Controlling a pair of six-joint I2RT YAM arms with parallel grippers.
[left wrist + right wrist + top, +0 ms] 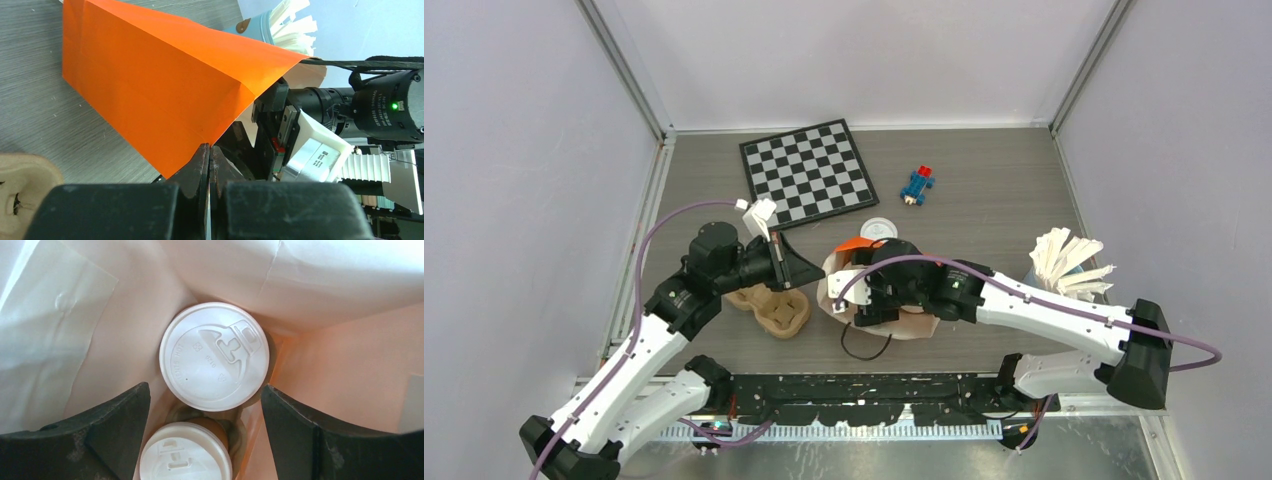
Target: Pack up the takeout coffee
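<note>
Your left gripper (209, 162) has its fingers pinched together on the corner edge of the orange paper bag (160, 90). Your right gripper (205, 392) is inside the bag with its fingers spread apart. One lidded coffee cup (214, 356) stands between the fingertips, and a second cup (185, 454) sits just back toward the palm.

The top camera is looking down from high up, far enough to be seeing the whole table (1004, 190). The left wrist camera is sitting low and close, looking sideways past the orange paper bag (165, 90). The right wrist camera is peering straight down into that bag, close above the coffee cups (214, 356). All three are sharing the bag.
</note>
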